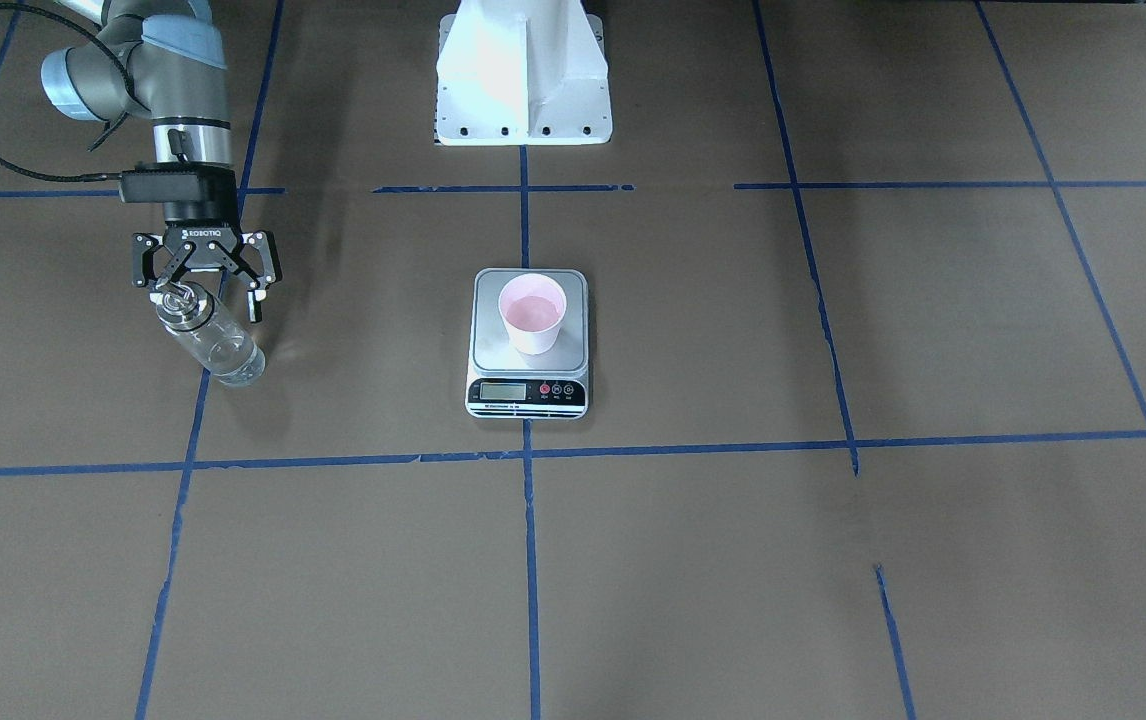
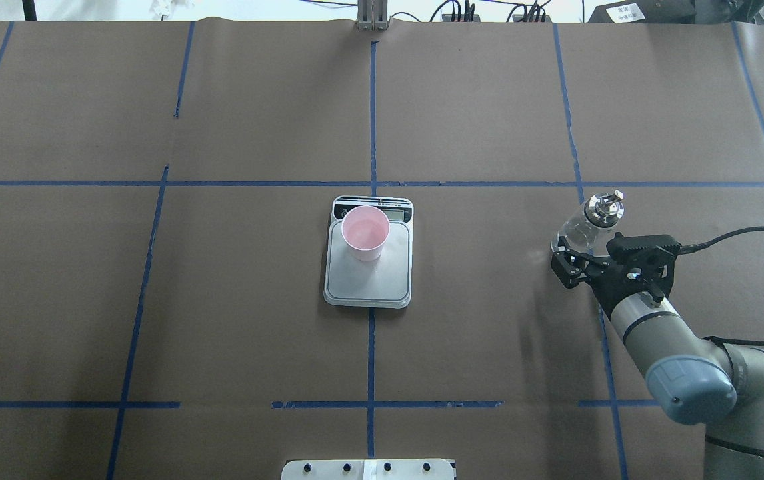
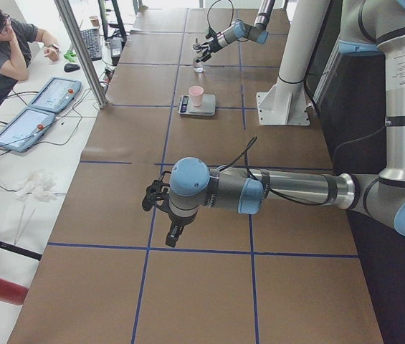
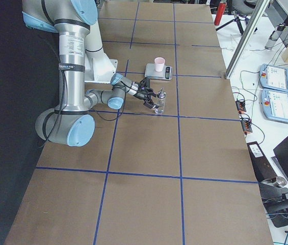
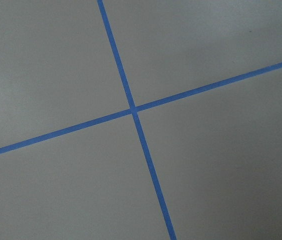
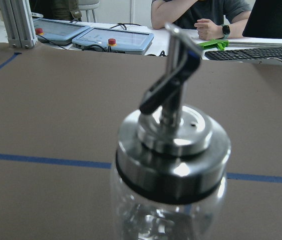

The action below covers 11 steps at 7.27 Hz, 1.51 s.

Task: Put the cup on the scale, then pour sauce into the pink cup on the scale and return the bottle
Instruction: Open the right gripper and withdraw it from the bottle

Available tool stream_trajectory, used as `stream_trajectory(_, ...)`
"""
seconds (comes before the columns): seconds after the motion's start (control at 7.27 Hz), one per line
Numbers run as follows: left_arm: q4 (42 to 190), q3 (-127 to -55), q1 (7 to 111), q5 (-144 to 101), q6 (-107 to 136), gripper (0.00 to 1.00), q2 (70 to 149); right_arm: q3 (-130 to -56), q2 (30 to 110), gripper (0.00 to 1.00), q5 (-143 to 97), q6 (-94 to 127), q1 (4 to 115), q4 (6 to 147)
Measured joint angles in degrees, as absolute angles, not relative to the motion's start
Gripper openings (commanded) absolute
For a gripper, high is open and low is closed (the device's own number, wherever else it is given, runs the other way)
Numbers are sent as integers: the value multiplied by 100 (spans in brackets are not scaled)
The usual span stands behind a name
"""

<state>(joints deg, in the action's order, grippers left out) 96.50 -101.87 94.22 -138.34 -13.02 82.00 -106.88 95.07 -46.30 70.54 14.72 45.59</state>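
Bottle (image 6: 170,165): stood upright on the bench toward its right end, about midway between the robot-side edge and the operators' edge; its silver pourer cap is seen closest, filling the right wrist view
Left gripper (image 3: 158,204): held above the bench near its left end; whether its jaws are parted or closed cannot be told
Tape cross (image 5: 133,110): two blue lines are seen crossing on the brown bench under the left wrist camera
Scale (image 1: 573,350): laid at the middle of the bench, display strip turned to the operators' edge
Cup (image 1: 532,312): stood upright on the scale's plate, set toward the display side
Right gripper (image 1: 205,300): fingers spread wide on either side of the bottle's neck, nothing clamped
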Motion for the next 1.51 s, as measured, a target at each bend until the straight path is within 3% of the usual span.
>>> stream_trajectory(0.69, 9650, -10186, 9422, -13834, -1310, 100, 8186, -10814, 10687, 100, -5008, 6343, 1312, 3197)
stream_trajectory(1.51, 9650, -10192, 9422, -13834, -1318, 100, 8183, -10682, 10898, 100, -10309, 3681, 5896, 3070)
